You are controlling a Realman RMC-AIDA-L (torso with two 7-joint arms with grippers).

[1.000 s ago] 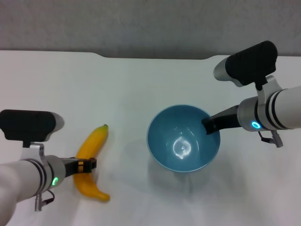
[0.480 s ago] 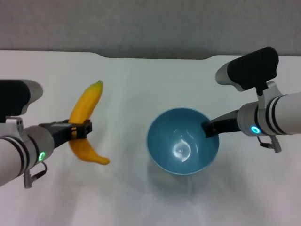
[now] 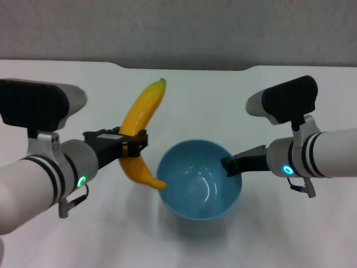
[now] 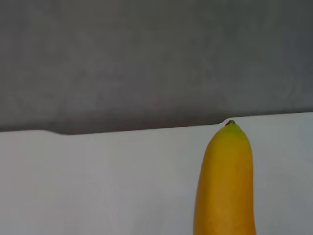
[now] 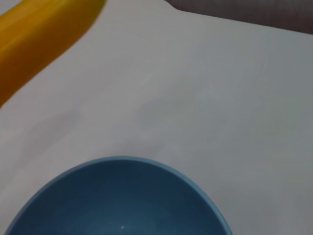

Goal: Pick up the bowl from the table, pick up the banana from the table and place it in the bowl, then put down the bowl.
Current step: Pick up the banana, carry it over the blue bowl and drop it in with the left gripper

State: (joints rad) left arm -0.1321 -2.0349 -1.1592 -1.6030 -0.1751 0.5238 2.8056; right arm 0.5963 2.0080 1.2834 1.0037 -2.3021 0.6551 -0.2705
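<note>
Both tools are gripping things above the tabletop (image 3: 184,95); the left tool (image 3: 133,143) is squeezing the banana (image 3: 140,124), pointing away, beside the bowl (image 3: 199,186); the right tool (image 3: 230,165) is pinching the bowl's rim.

A plain white table (image 3: 184,95) is filling most of the head view, its far edge showing a shallow notch cut in along the middle. Beyond that edge a flat, dull grey wall (image 3: 178,28) is running across the whole top of the picture, with no markings on it. Soft, even light is falling from above, laying faint, blurred shadows on the white surface.
</note>
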